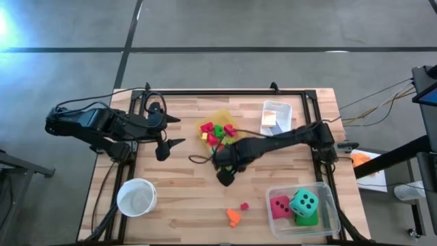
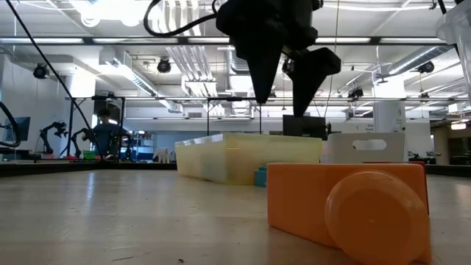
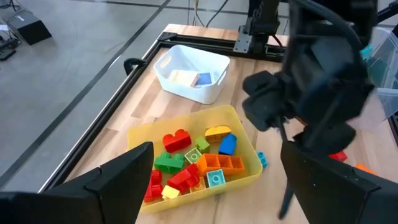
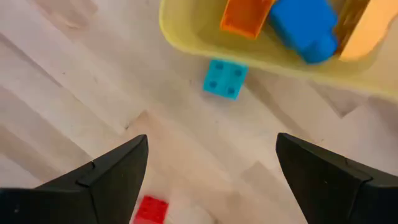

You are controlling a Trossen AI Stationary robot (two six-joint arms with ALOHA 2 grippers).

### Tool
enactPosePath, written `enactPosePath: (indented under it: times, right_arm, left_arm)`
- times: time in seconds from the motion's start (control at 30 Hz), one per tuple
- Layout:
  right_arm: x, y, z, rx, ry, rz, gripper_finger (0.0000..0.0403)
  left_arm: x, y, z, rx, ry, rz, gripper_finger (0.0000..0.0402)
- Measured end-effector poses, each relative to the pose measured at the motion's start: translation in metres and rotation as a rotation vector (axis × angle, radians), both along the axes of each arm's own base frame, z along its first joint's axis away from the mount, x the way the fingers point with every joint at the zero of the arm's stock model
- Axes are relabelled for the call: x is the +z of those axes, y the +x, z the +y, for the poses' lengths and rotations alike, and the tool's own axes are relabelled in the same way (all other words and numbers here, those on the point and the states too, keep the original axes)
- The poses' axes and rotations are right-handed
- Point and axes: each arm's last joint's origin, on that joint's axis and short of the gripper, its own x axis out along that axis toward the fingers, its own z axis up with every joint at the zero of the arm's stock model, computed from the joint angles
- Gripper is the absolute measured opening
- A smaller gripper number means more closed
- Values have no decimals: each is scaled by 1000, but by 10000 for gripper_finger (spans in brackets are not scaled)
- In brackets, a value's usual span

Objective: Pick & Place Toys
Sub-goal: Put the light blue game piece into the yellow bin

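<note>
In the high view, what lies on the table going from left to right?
Round white bowl → left gripper → yellow bin of blocks → orange block → white bin → clear bin holding dice.

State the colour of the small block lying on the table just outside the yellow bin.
Light blue block, clearest in the right wrist view.

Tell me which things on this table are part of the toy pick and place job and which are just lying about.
Part of the job:
- yellow bin and the blocks in it
- loose teal block
- loose red block
- loose orange block
- dice
- right gripper, fingers open

Just lying about:
- white bin
- clear bin
- white bowl
</note>
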Motion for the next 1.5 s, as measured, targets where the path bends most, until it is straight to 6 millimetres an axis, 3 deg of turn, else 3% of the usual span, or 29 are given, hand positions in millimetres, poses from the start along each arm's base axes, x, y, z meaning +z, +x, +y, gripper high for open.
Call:
enactPosePath:
  times: [0.2, 0.57, 0.67, 1.0, 1.23, 1.37, 1.5]
  right_arm:
    - [-15, 1, 20, -101, -46, -14, 347]
    - [-54, 17, 26, -128, -48, -1, 347]
    - [-64, 21, 22, -126, -57, 10, 347]
    - [-68, 26, 0, -129, -88, 3, 347]
    - [-84, 18, -4, -124, -75, 60, 344]
    - [-89, 16, -6, -125, -79, 68, 309]
    - [-94, 17, -7, -119, -77, 38, 242]
  left_arm:
    - [0, 0, 0, -7, -5, 1, 351]
    - [-1, 0, 0, 1, -24, 5, 351]
    - [-1, 0, 0, 1, -24, 5, 351]
    - [-1, 0, 0, 1, -24, 5, 351]
    - [-1, -1, 0, 1, -24, 8, 351]
    - [-2, -1, 0, 1, -22, 17, 351]
    - [-2, -1, 0, 1, -22, 18, 351]
